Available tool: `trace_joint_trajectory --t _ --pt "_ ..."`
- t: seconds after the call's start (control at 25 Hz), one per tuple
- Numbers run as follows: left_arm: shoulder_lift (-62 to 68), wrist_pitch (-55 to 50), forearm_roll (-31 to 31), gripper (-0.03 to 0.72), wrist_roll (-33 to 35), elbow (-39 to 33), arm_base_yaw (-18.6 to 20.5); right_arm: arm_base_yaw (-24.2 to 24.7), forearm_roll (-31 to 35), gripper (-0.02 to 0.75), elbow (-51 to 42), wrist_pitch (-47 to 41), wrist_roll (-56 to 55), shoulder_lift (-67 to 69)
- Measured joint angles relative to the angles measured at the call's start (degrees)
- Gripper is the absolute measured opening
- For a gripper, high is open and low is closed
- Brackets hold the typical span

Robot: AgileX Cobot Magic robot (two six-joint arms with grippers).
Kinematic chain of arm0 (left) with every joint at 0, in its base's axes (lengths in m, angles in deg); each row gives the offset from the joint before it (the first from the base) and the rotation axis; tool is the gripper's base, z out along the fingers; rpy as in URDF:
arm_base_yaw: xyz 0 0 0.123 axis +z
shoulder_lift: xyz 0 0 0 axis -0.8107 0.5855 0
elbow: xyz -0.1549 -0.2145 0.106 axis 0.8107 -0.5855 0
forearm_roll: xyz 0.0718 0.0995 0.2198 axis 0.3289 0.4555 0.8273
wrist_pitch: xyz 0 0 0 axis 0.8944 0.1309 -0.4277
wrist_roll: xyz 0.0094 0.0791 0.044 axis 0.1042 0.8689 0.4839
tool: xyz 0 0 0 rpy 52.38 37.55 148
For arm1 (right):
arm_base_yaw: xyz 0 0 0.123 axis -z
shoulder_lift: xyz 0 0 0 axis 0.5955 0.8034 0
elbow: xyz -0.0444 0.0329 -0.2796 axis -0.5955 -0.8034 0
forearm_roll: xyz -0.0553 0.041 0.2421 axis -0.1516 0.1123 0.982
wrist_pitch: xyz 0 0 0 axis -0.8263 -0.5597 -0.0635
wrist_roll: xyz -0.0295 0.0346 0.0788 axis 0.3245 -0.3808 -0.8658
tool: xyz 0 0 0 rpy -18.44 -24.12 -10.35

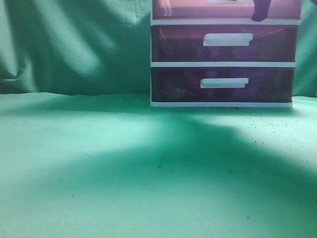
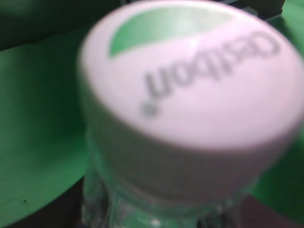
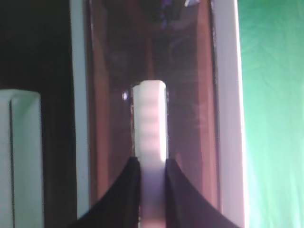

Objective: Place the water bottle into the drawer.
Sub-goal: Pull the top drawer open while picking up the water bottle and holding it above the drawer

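Left wrist view: bottle fills the frame, white cap up close and blurred, clear neck below. Left claw's dark fingers show at the bottom edge, either side of the neck, gripping the bottle, probably waiting for the drawer to open. Green cloth behind it. The bottle doesn't show in the exterior view, so its place relative to the cabinet is unclear.

Middle: green-covered table bare in front, shadow across it.

Right: cabinet stands at the back of the table. Top drawer, reddish-brown, is cut off at the frame edge; two darker drawers sit below it, both closed. Right claw is clenched on the top drawer's white handle, dark fingers pressing either side, likely ready to pull. Can't tell how far out the drawer is. Nothing blocks the front.
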Motion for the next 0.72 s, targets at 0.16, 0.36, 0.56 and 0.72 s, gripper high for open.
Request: trace_joint_trajectory --t 0.16,0.36,0.56,0.72 --pt "0.56 -0.34 -0.02 0.297 0.00 0.00 0.00 0.00 -0.08 0.097 -0.41 -0.64 1.03 -0.56" --pt "0.56 -0.34 -0.02 0.297 0.00 0.00 0.00 -0.09 -0.25 0.097 -6.53 -1.12 1.22 -5.83" --pt "0.56 -0.34 -0.02 0.297 0.00 0.00 0.00 -0.24 -0.34 0.097 -16.70 0.62 1.22 -13.66" --pt "0.56 0.39 -0.02 0.297 0.00 0.00 0.00 -1.74 0.12 0.097 -24.10 1.40 0.89 -19.41"
